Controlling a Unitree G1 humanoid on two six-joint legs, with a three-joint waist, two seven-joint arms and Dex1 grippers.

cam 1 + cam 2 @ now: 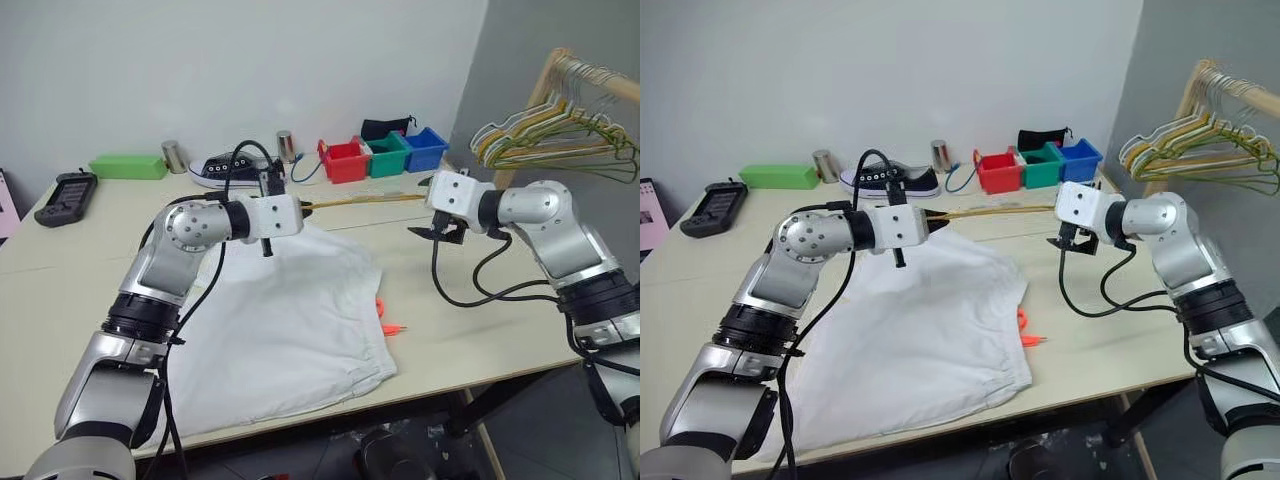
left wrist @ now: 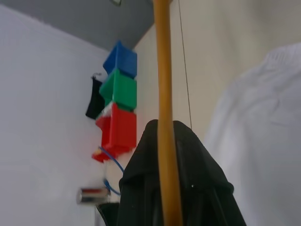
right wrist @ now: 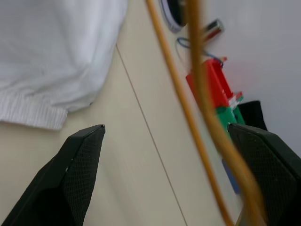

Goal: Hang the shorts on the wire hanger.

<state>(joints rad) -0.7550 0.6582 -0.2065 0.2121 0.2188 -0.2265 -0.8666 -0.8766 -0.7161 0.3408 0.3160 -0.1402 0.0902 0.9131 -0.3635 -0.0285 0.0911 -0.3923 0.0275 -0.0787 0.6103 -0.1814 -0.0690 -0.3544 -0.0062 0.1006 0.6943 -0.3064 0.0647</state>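
The white shorts [image 1: 290,320] lie flat on the table, waistband to the right, with the orange-red drawstring tips [image 1: 393,327] beside it. My left gripper [image 1: 305,208] hovers over the shorts' far edge, shut on one end of the yellow wire hanger [image 1: 370,201]. In the left wrist view the black fingers [image 2: 141,188] pinch the wire [image 2: 162,70]. The hanger reaches rightward, roughly level, to my right gripper [image 1: 432,232]. That gripper is open, and the wire [image 3: 175,84] passes between its spread fingers [image 3: 75,174] without being clamped.
A wooden rack at the right holds a bunch of pale hangers [image 1: 560,140]. Red [image 1: 345,160], green [image 1: 388,155] and blue bins [image 1: 425,148] line the table's back edge, with a sneaker [image 1: 225,170], metal cans, a green box [image 1: 127,166] and a black device [image 1: 65,196].
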